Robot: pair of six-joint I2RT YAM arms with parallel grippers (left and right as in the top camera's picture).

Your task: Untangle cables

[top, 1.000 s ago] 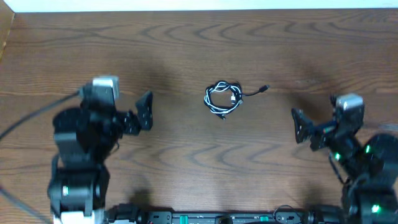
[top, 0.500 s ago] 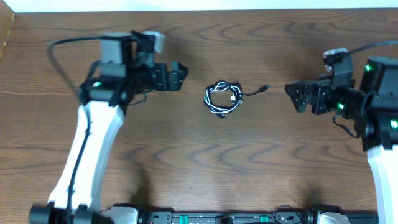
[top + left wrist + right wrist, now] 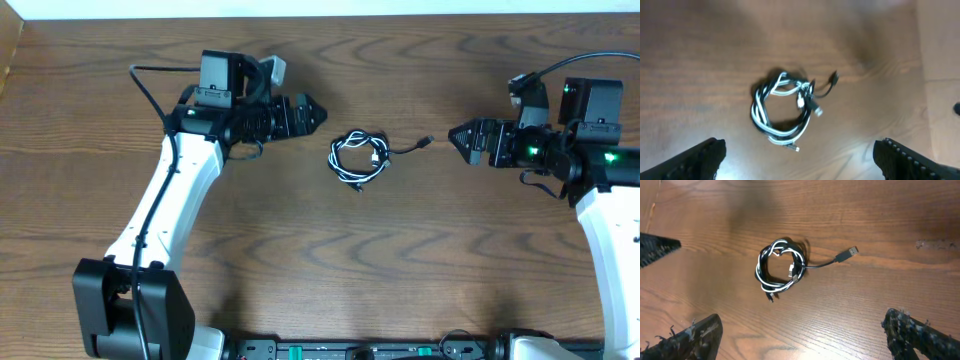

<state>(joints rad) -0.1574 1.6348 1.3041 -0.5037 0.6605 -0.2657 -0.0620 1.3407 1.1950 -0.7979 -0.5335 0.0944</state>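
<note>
The cables [image 3: 358, 160] lie in one small coiled bundle on the wooden table [image 3: 320, 270], a black cord and a white cord wound together. The black cord's plug end [image 3: 427, 142] trails out to the right. My left gripper [image 3: 311, 112] hovers left of the bundle, open and empty, its tips pointing toward it. From the right, my right gripper [image 3: 457, 135] faces the plug end, also open and empty. The left wrist view has the bundle [image 3: 782, 110] ahead of the left gripper [image 3: 800, 147]. In the right wrist view the bundle [image 3: 781, 270] lies ahead of the right gripper [image 3: 802, 317].
The table's back edge [image 3: 320, 14] meets a pale surface. A thick black arm wire [image 3: 150, 85] loops over the left arm. The robot's base rail [image 3: 340, 350] runs along the front edge.
Both arms have swung down and toward the back of the table and reached inward, so each gripper now faces the bundle from its side. The cables have not moved.
</note>
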